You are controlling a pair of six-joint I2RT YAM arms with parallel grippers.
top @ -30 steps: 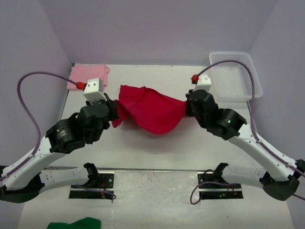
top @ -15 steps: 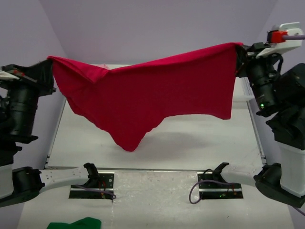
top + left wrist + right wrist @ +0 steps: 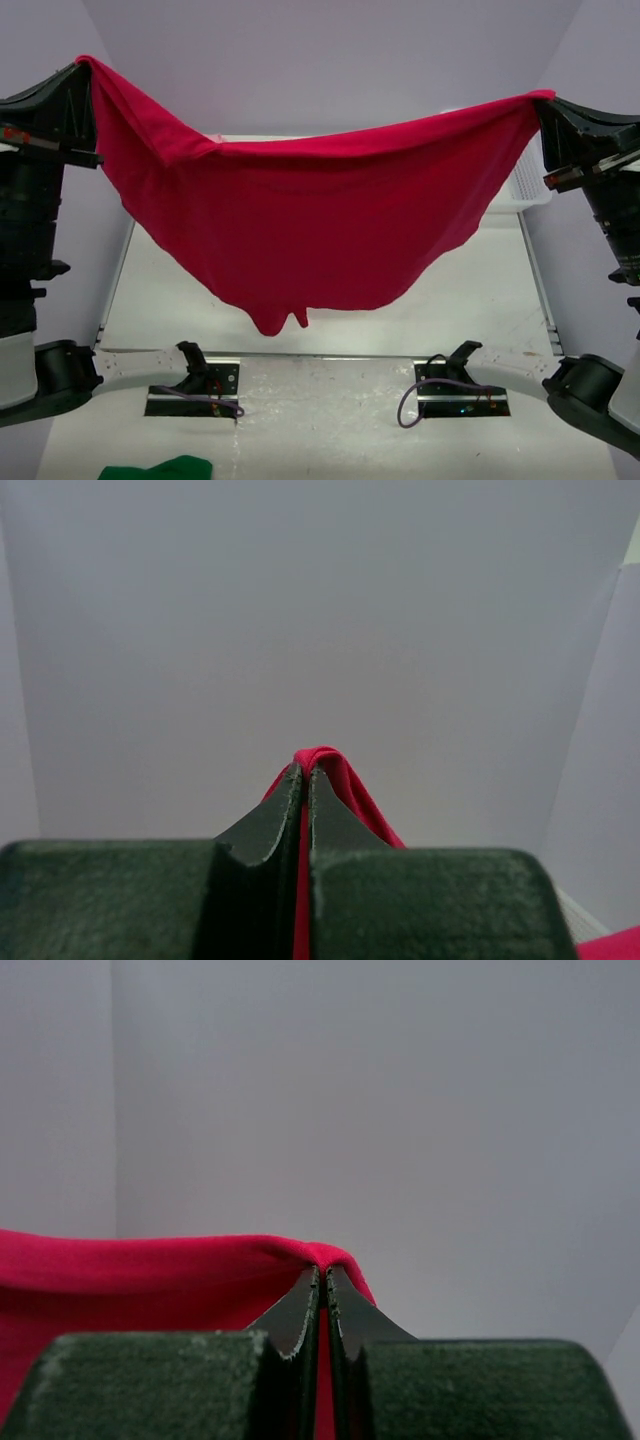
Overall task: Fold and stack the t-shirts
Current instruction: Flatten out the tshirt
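A crimson red t-shirt (image 3: 300, 230) hangs spread wide in the air above the table (image 3: 470, 320), sagging in the middle, with its lowest point near the table's front edge. My left gripper (image 3: 84, 66) is shut on its upper left corner, high at the left wall. My right gripper (image 3: 540, 100) is shut on the upper right corner. In the left wrist view the gripper (image 3: 305, 772) pinches a red fold (image 3: 345, 780). In the right wrist view the gripper (image 3: 322, 1272) clamps red cloth (image 3: 130, 1270) that runs off to the left.
A white mesh basket (image 3: 530, 185) shows partly behind the shirt's right edge. A green cloth (image 3: 160, 468) lies at the bottom left, in front of the arm mounts (image 3: 195, 385). Pale walls close in the table on three sides.
A second ago the shirt was bunched low over the table between both grippers. Both arms have risen and drawn apart, lifting it and stretching it wide.
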